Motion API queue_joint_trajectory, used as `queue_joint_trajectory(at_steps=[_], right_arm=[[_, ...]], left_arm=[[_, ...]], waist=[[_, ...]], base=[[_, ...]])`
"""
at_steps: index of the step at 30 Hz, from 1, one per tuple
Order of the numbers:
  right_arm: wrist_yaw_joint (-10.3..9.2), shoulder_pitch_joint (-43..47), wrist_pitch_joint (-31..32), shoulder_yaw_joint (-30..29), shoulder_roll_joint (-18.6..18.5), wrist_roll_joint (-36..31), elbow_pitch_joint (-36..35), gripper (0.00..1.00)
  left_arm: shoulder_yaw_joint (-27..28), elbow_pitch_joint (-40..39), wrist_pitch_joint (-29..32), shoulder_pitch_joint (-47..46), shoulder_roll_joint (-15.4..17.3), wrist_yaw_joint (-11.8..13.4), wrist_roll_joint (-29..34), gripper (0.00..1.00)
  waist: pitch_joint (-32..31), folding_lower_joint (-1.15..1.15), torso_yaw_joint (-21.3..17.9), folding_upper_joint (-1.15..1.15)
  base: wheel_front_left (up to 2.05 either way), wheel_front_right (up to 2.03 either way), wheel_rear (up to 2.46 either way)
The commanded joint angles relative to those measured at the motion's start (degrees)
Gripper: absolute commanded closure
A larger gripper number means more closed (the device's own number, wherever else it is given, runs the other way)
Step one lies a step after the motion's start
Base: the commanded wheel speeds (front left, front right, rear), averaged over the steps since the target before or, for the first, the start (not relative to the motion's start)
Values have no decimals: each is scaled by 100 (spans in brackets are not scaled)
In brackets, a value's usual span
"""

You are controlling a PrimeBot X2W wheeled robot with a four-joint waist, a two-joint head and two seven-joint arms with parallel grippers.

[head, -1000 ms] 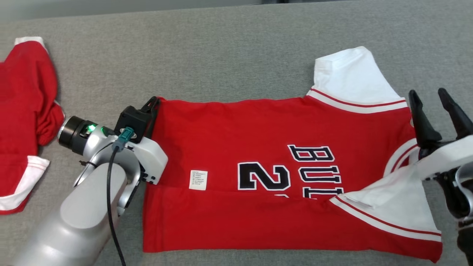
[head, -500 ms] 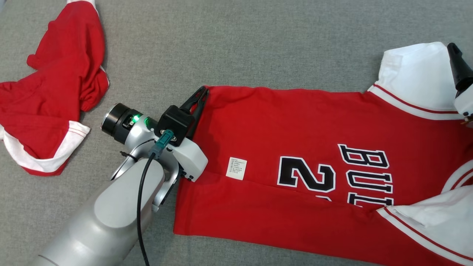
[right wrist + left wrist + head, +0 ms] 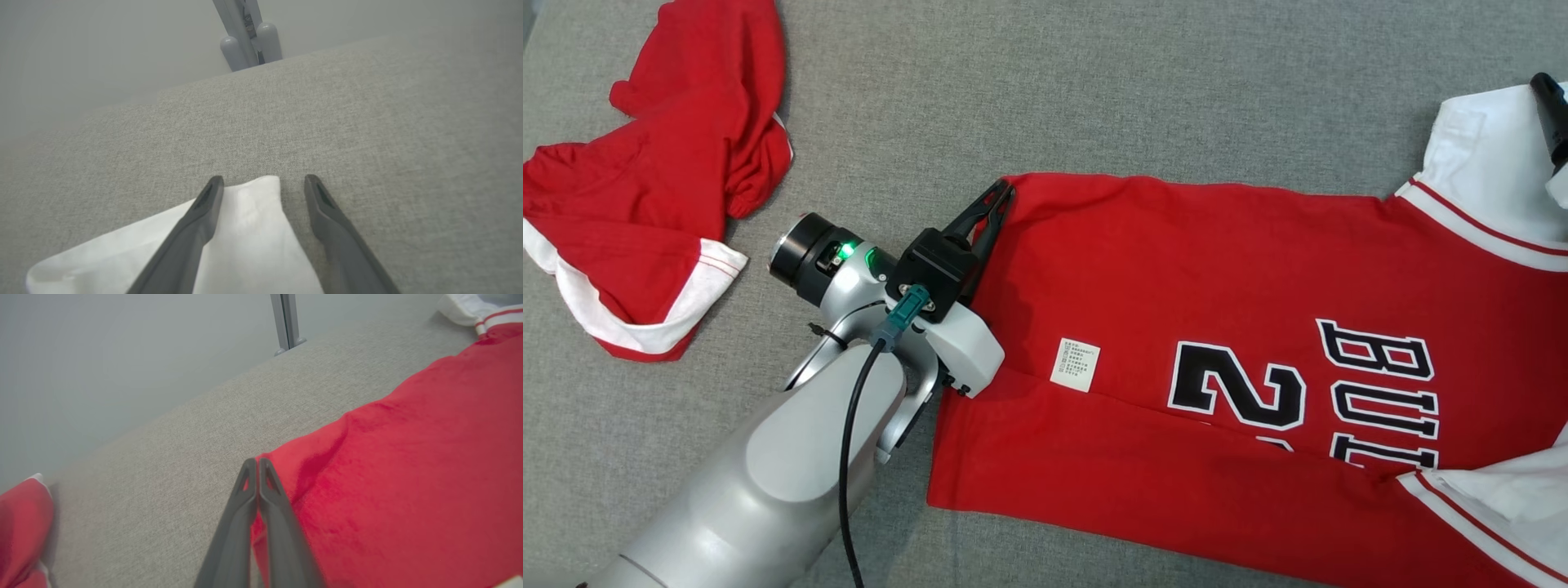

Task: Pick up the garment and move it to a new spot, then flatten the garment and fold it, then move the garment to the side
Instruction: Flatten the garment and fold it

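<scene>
Head view: the garment [image 3: 1217, 327], a red jersey with black lettering, lies spread on the grey cloth surface [image 3: 1094, 98], its near long edge already folded over the body. The left gripper [image 3: 996, 204] sits at the garment's far hem corner with its fingers pressed together. A care label [image 3: 1075, 364] lies on the cloth to this gripper's right and nearer the robot. A second red garment [image 3: 662, 180] lies crumpled well off to its left, apart from the work. One dark finger of the right gripper [image 3: 1553, 114] shows over the white sleeve [image 3: 1486, 155]. Left wrist view: the left gripper [image 3: 257, 465] is closed, the red corner meets its tips, and a sliver of red shows between the fingers lower down, so it appears to pinch the hem. The bite looks shallow. Right wrist view: the right gripper [image 3: 263, 181] stands open, and the tip of the white sleeve [image 3: 245, 228] lies between its fingers, nearer the left one. Contact with the cloth cannot be confirmed. Judged risks: the left pinch, being at the very edge, may slip once the cloth is lifted or drawn. The right gripper, if it closes here, may catch only the sleeve tip. Uneven holds would skew the fold or drag the folded edge open.
</scene>
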Motion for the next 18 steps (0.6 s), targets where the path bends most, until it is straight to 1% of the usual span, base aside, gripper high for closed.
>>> queue_joint_trajectory(at_steps=[1,2,3,4,10,13,18], right_arm=[[3,-50,58,85,-10,100,44,27],[3,-73,43,132,-17,141,48,65],[3,-97,17,169,-20,190,50,94],[3,-116,-1,199,-25,237,50,100],[3,-117,-243,398,-96,411,-13,100],[3,19,-400,566,-104,555,-93,100],[3,292,-639,821,-110,889,-419,100]], left_arm=[[7,-19,-6,-96,40,32,31,100],[5,-29,-3,-95,47,34,26,100],[1,-35,1,-95,52,44,21,100],[-2,-39,2,-93,54,52,14,100],[8,-10,-10,-78,68,74,-32,100],[36,32,-30,-30,106,107,-58,100],[90,100,-52,69,198,174,-119,100]], waist=[[12,0,10,0],[16,0,11,0],[18,0,11,0],[18,0,9,0],[-36,0,-35,0],[-132,0,-107,0],[-342,0,-275,0]], base=[[0,0,0],[0,0,0],[0,0,0],[0,0,0],[0,0,0],[0,0,0],[0,0,0]])
